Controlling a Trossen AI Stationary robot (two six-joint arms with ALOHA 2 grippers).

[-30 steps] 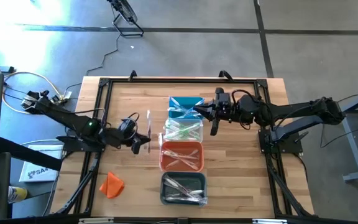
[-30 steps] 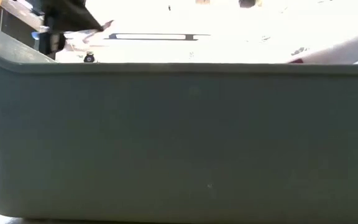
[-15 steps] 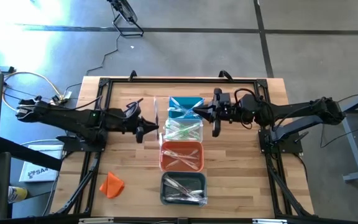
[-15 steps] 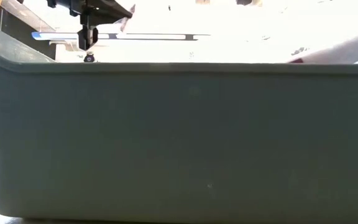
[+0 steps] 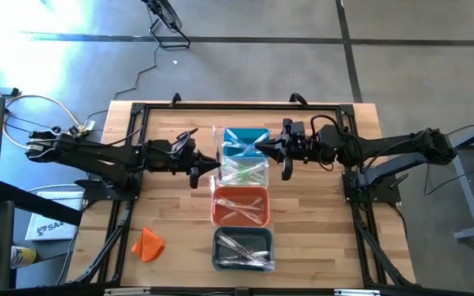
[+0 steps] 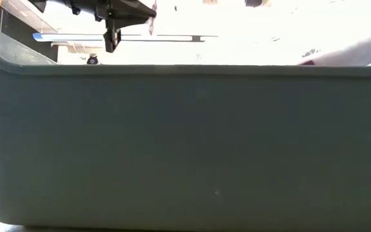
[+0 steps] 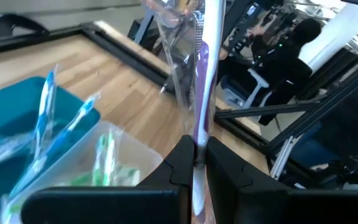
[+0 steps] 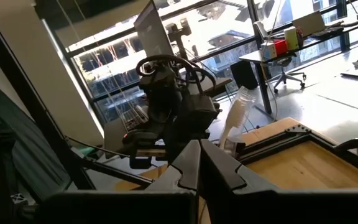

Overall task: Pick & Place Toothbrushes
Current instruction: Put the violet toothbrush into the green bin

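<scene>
At the far left of the wooden worktop (image 5: 163, 238), near its front edge, a small orange cloth-like lump (image 5: 148, 244) is seen lying by itself. Further in, the left arm is stretched across the worktop towards the middle. Its left gripper (image 5: 207, 169) is held just beside the left edge of the clear bin (image 5: 243, 172). The fingers (image 7: 180, 163) are pressed together on a wrapped toothbrush (image 7: 202, 74), white with a purple strip, which is gripped near one end. In the high view this toothbrush is seen as a pale stick at the left side of the teal and clear bins; in the left wrist view it is shown rising from the fingers, sheathed in clear wrapping.

A column of four bins is set in the middle of the worktop. At the back, the teal bin (image 5: 245, 141) is filled with light blue toothbrushes (image 7: 46, 118). Next to it, green and clear toothbrushes (image 5: 245, 174) are held in the clear bin. The orange bin (image 5: 240, 206) follows, with pale toothbrushes (image 5: 243, 205) lying inside, and the grey bin (image 5: 243, 248) at the front is loaded with a few more. In the low view, almost everything is blocked by the grey bin's wall.

To the right, the right gripper (image 5: 267, 148) is poised at the right side of the teal bin. Its fingers (image 8: 191, 163) are shut together, and nothing is seen held between them.
</scene>
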